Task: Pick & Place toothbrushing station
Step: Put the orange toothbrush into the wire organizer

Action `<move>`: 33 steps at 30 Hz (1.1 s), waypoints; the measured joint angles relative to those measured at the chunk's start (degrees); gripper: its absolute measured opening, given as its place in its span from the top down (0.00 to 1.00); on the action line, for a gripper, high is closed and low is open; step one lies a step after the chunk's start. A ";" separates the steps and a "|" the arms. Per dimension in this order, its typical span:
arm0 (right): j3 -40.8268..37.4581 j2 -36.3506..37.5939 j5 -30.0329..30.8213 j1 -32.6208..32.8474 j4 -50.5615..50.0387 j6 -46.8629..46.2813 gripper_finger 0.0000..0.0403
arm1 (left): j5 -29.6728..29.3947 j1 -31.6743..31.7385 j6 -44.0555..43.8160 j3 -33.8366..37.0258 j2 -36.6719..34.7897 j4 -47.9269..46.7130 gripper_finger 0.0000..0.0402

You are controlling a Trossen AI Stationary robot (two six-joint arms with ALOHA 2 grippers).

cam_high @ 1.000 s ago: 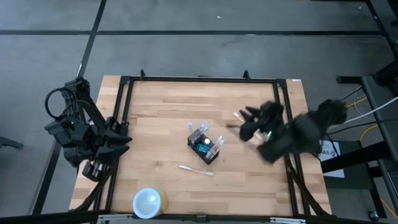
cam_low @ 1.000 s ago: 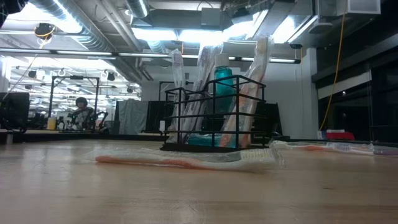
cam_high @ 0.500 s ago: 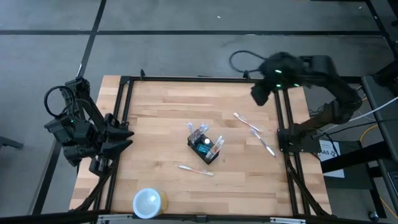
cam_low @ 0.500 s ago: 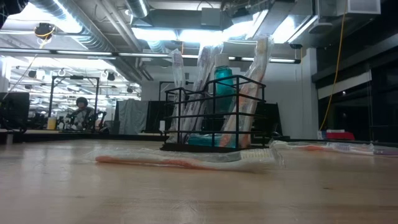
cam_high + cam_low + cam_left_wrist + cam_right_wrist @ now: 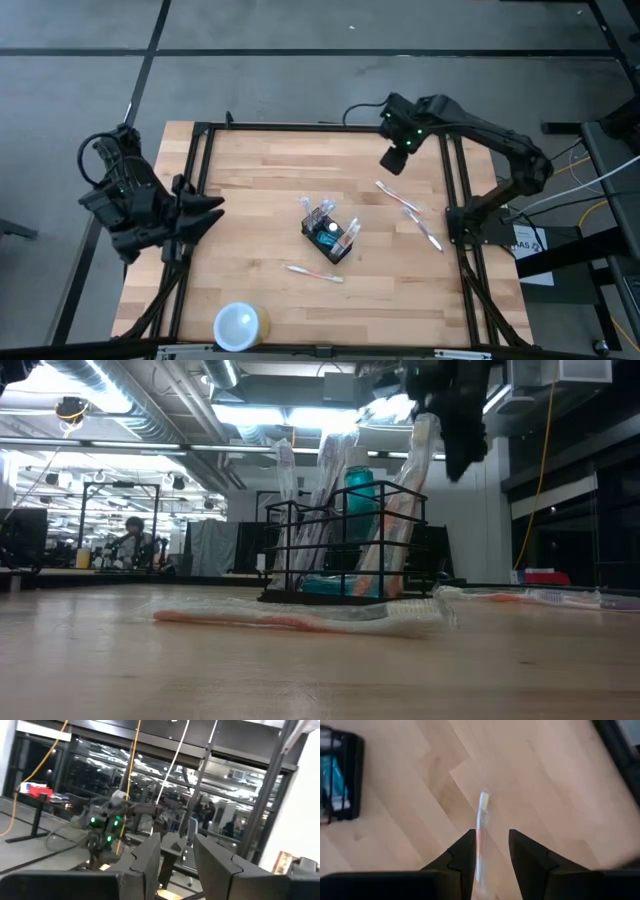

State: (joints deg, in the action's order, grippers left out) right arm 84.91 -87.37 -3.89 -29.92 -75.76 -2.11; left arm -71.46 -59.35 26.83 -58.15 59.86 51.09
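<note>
Right tool (image 5: 392, 161) hangs above the surface's (image 5: 260, 190) far right, up and right of the toothbrushing station (image 5: 330, 231) mid-surface, fingers slightly apart, empty. Left tool (image 5: 203, 212) waits off the station's left, fingers parted too.

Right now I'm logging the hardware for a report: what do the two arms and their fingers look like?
Both arms are dark. The left arm carries looped black cables; the right arm shows small green lights near its wrist. The right gripper has two dark, angular fingers.
</note>
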 joint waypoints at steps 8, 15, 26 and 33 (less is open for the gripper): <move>-15.54 -0.57 -4.93 -3.80 17.46 -4.08 0.71 | -0.15 3.29 -0.59 0.00 0.00 0.15 0.72; -19.63 -5.52 -3.12 -4.16 19.94 -1.86 0.71 | -0.19 5.34 -1.74 0.00 -0.42 0.19 0.72; -19.62 -12.21 -5.44 -3.41 24.95 -1.24 0.71 | -0.20 6.53 -4.17 0.00 -0.55 0.20 0.72; -19.62 -15.62 -6.22 -2.58 26.09 -0.17 0.71 | -0.33 7.11 -4.61 0.00 -0.55 0.20 0.72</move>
State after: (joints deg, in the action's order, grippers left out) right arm 65.30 -103.00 -10.11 -32.50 -49.67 -2.28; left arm -71.79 -52.25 22.22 -58.15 59.31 51.29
